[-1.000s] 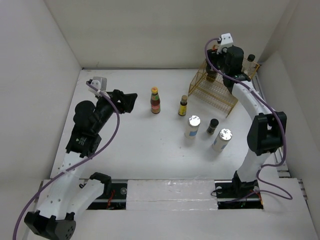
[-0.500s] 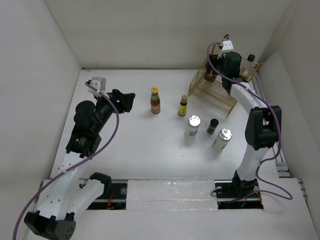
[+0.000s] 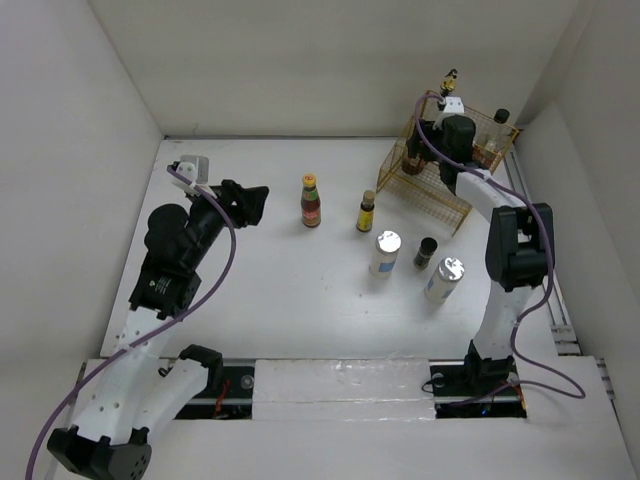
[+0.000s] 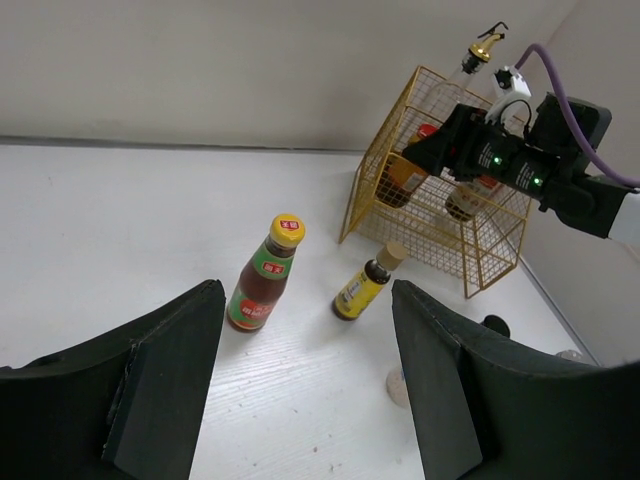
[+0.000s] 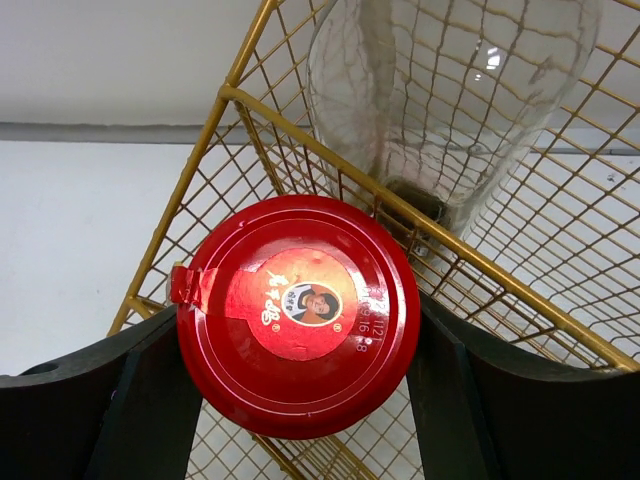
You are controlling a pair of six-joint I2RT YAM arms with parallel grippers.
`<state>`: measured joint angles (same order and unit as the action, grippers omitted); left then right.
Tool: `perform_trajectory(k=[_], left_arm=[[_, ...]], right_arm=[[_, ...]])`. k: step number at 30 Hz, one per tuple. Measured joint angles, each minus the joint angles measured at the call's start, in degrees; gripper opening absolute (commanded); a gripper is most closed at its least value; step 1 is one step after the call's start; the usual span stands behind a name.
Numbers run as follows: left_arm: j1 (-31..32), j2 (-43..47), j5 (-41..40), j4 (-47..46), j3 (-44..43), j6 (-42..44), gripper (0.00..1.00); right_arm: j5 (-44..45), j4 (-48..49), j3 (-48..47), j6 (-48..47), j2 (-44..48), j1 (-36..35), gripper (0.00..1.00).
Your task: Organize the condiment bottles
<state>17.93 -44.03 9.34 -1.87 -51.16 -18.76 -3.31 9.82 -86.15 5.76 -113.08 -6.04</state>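
Table (image 3: pixel 280 290): white, white walls.
Right hand (image 3: pixel 430 148): I see it clamped on red-capped jar (image 5: pixel 295 315) at gold basket (image 3: pixel 440 190), far right.
Left hand (image 3: pixel 258 203): fingers apart, holding nothing, left side.

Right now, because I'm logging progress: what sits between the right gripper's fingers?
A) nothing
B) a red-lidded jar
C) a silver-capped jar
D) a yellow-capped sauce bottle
B: in the right wrist view the red-lidded jar fills the gap of the right gripper, with a dark finger against each side of its lid, at the gold wire basket.
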Motion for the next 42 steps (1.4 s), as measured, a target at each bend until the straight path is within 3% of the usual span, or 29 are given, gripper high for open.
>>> perform_trajectory(k=[3, 11, 20, 23, 24, 25, 26, 27, 29, 30, 32, 34, 35, 39, 42], left_arm=[[0.0, 0.2, 0.0, 0.0, 0.0, 0.0, 0.62], [0.0, 0.3, 0.0, 0.0, 0.0, 0.0, 0.62], [0.0, 0.3, 0.0, 0.0, 0.0, 0.0, 0.61], [0.0, 0.3, 0.0, 0.0, 0.0, -0.2, 0.59], [0.0, 0.3, -0.2, 0.0, 0.0, -0.2, 0.58], [0.0, 0.3, -0.2, 0.0, 0.0, -0.3, 0.55], [0.0, 0.3, -0.3, 0.0, 0.0, -0.4, 0.52], [0.0, 0.3, -0.4, 0.0, 0.0, -0.5, 0.49], [0.0, 0.2, -0.6, 0.0, 0.0, -0.9, 0.39], [0.0, 0.2, -0.8, 0.1, -0.1, -0.9, 0.34], [0.0, 0.0, -1.4, 0.2, -0.2, -1.0, 0.18], [0.0, 0.0, -2.4, 0.5, -0.3, -1.4, 0.1], [0.0, 0.0, -2.9, 0.5, -0.3, -1.5, 0.09], [0.0, 0.0, -5.1, 1.3, -0.3, -1.8, 0.2], [0.0, 0.1, -5.9, 1.6, -0.3, -2.1, 0.25]], right_arm=[[-0.1, 0.1, -0.1, 0.6, -0.2, 0.1, 0.71], [-0.6, 0.4, -0.1, 1.0, 0.2, 0.1, 0.88], [-1.6, 1.0, -0.2, 1.1, 7.8, 0.1, 0.89], [-1.9, 1.3, -0.2, 0.5, 11.2, 0.0, 0.74], [-1.9, 1.3, -0.2, 0.3, 12.2, -0.1, 0.62], [-1.9, 1.4, 0.0, 0.1, 13.4, -0.3, 0.28], [-1.9, 1.6, 0.6, -0.3, 14.7, -0.5, 0.13], [-2.2, 1.8, 1.4, -0.2, 16.1, -0.9, 0.06], [-2.8, 1.9, 2.7, -0.9, 18.2, -2.8, 0.04], [-3.1, 1.8, 3.2, -1.4, 18.9, -4.3, 0.08], [-3.9, 1.6, 3.7, -2.5, 19.3, -8.0, 0.31], [-6.6, 1.0, 4.0, -4.7, 19.2, -12.2, 0.58], [-8.8, 0.6, 4.3, -5.8, 19.2, -14.1, 0.77], [-18.2, -2.8, 3.0, -11.3, 17.3, -19.5, 0.96], [-22.0, -5.9, 0.4, -14.7, 14.1, -21.4, 0.99]])
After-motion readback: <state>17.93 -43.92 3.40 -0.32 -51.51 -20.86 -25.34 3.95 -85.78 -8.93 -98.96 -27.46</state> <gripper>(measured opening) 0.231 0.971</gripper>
